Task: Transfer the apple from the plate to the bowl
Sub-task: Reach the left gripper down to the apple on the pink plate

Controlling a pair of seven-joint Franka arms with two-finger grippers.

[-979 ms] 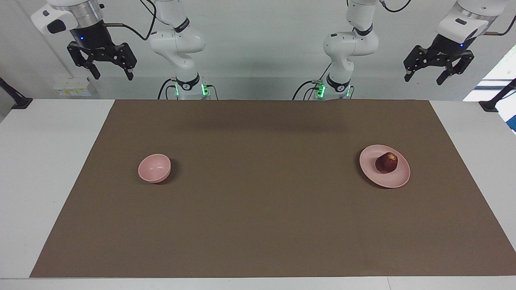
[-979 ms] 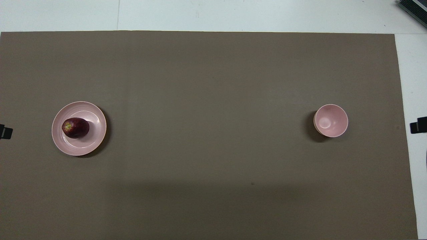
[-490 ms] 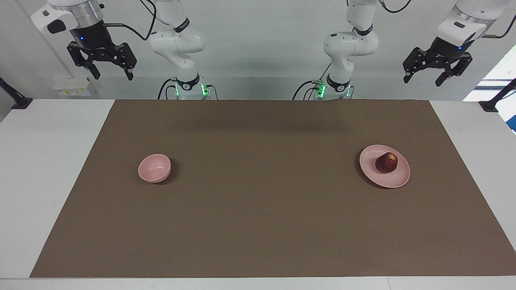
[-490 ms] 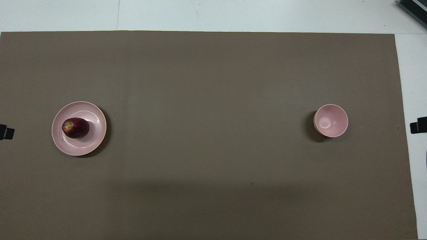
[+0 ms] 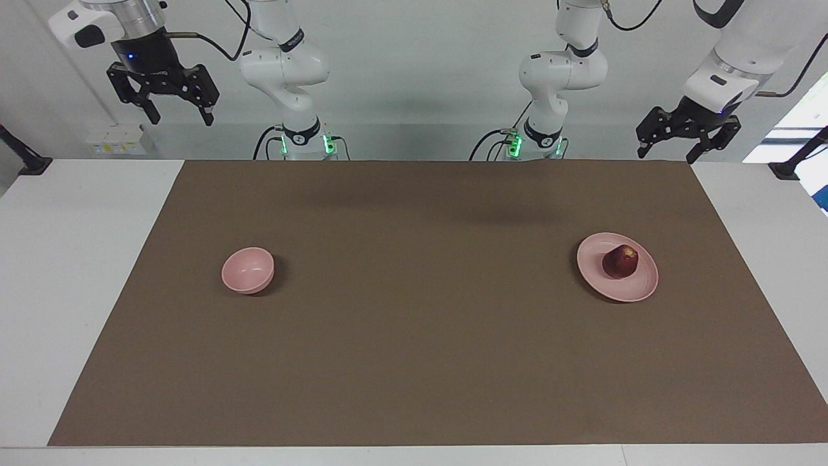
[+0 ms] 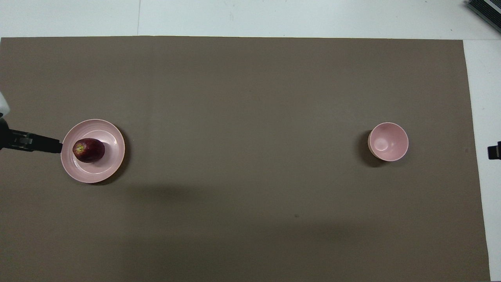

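The dark red apple (image 5: 620,261) lies on the flat pink plate (image 5: 598,279) toward the left arm's end of the table; both also show in the overhead view, apple (image 6: 89,150) on plate (image 6: 107,133). The small deep pink bowl (image 5: 248,270) stands empty toward the right arm's end, and shows in the overhead view (image 6: 388,141). My left gripper (image 5: 666,154) is open and empty, high in the air, well above the plate and apart from it. One of its fingers (image 6: 39,144) shows beside the plate from above. My right gripper (image 5: 182,120) waits open and high at its own end.
A brown mat (image 5: 414,336) covers most of the white table (image 5: 77,259). Black clamp arms stand at the table's two ends (image 5: 26,162) (image 5: 792,165). A dark object (image 6: 485,9) sits at the corner of the table farthest from the robots, at the right arm's end.
My left gripper has come down and moved toward the plate; from above its finger now reaches the plate's rim. The right gripper has barely moved. Apple, plate and bowl are still.
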